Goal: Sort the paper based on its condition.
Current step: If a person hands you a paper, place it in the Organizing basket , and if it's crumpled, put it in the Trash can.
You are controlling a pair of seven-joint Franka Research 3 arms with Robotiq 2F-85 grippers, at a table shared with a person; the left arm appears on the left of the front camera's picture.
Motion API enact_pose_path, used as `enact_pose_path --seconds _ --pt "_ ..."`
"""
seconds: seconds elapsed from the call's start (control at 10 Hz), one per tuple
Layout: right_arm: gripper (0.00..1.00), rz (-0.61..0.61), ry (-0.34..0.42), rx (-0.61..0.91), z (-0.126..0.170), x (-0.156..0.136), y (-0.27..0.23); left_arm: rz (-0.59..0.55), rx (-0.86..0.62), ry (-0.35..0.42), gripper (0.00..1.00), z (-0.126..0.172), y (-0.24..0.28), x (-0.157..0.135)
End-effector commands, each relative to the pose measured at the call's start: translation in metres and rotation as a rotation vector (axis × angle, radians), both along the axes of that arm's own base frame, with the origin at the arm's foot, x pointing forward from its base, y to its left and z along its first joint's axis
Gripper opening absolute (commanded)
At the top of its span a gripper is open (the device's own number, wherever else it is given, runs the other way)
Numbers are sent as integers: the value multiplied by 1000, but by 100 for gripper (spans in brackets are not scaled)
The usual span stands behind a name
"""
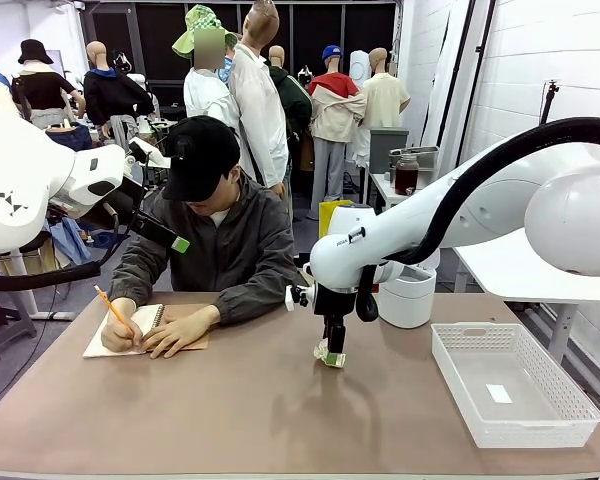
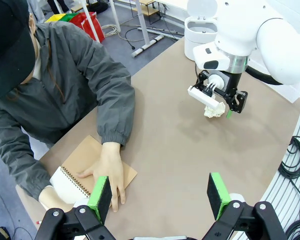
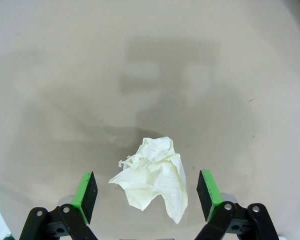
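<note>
Crumpled paper [image 3: 152, 177] seen near the middle of the table [image 1: 210, 420], flanked untouched by the wide-spread right claw [image 3: 146, 195], white basket [image 1: 458, 385] set to its right, left claw [image 2: 160, 195] spread wide, nothing held, near a notebook [image 2: 69, 182].

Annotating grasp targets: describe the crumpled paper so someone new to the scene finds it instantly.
On the brown table, look mid-table under the right arm's open gripper, left of the white mesh basket. Between its green pads sits the crumpled paper, a white wad; the notebook sheets by the person are flat and bound.
</note>
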State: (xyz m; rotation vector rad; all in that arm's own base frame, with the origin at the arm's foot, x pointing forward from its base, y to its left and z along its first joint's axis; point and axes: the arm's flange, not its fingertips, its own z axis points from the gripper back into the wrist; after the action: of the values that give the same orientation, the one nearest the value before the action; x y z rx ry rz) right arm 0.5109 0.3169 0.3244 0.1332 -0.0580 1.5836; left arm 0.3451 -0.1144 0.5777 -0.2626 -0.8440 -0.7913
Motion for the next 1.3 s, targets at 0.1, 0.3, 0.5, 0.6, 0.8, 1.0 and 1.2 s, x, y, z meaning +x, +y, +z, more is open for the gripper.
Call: enact_pose_path --seconds 0.1,0.3,0.5,0.6,0.8,1.0,1.2 --pt "100 19 -12 -53 -6 8 3 -2 -2 9 100 1 1 0" --pt "100 13 -6 -69 -13 10 6 -2 -2 9 100 1 1 0" --pt "100 6 2 -64 -17 12 7 -2 -2 9 100 1 1 0" --pt "100 -4 2 -46 -17 13 8 -2 -2 9 100 1 1 0" --pt "97 -18 25 -51 -20 14 8 -2 -2 9 100 1 1 0" --pt "60 -31 22 -43 -21 16 9 -2 -2 9 100 1 1 0" --pt "36 -50 33 -21 -22 19 9 -2 -2 9 100 1 1 0"
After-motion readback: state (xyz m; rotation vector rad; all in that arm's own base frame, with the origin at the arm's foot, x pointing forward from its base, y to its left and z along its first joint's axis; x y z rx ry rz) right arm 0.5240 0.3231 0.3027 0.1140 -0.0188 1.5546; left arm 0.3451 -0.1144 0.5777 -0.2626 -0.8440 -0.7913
